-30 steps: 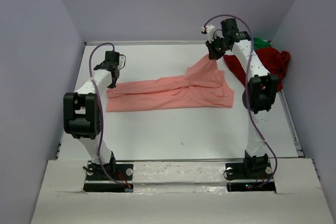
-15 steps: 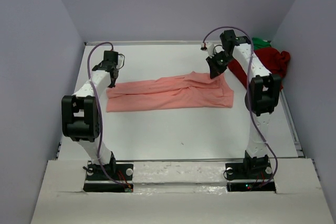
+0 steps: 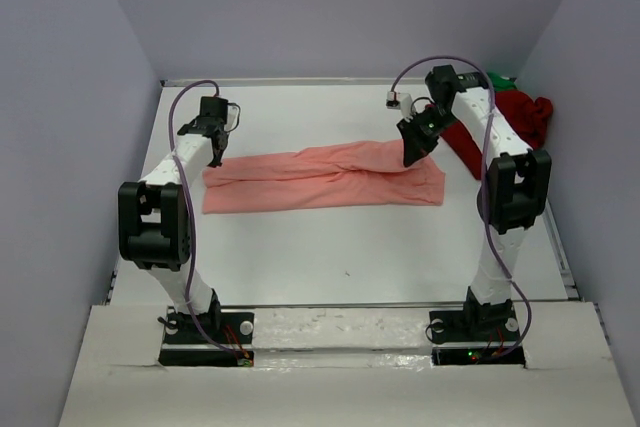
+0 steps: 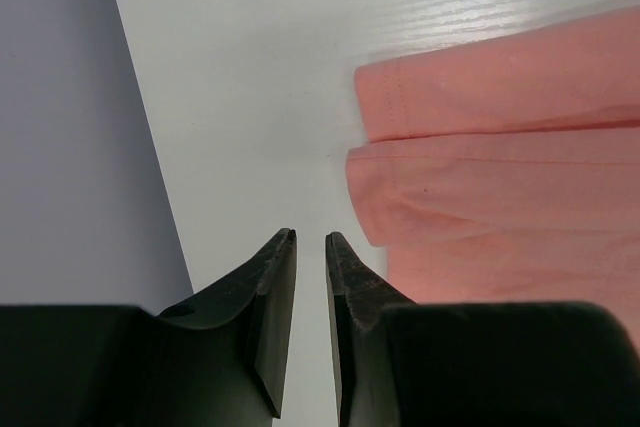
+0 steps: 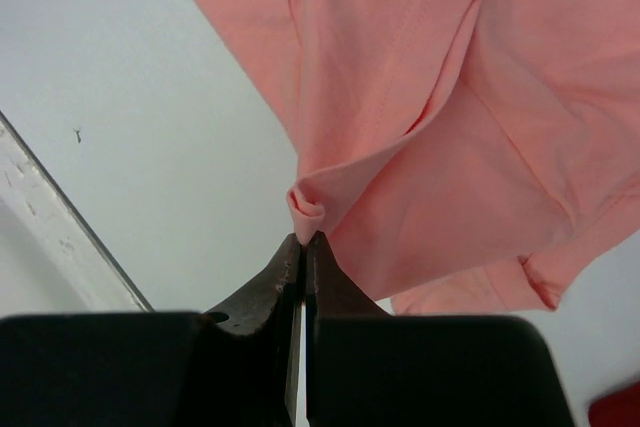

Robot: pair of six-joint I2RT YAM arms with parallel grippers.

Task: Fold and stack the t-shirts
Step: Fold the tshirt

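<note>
1. Right claw (image 5: 303,247) is pinched shut on a small fold of the pink shirt (image 3: 320,177), near the shirt's right end.
2. Left claw (image 4: 310,242) has its jaws a narrow gap apart with nothing between them, over bare table (image 3: 330,247) just beside the shirt's left end.
3. Pink shirt lies as a long band across the table.
4. Red shirt (image 3: 520,117) is heaped at the far right corner, with the green shirt (image 3: 500,78) a small crumple behind it.

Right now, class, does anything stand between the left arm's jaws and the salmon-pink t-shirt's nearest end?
Nothing visible does. The left jaws, slightly apart and empty, sit over bare table just beside the salmon-pink t-shirt; only open tabletop separates them.
</note>
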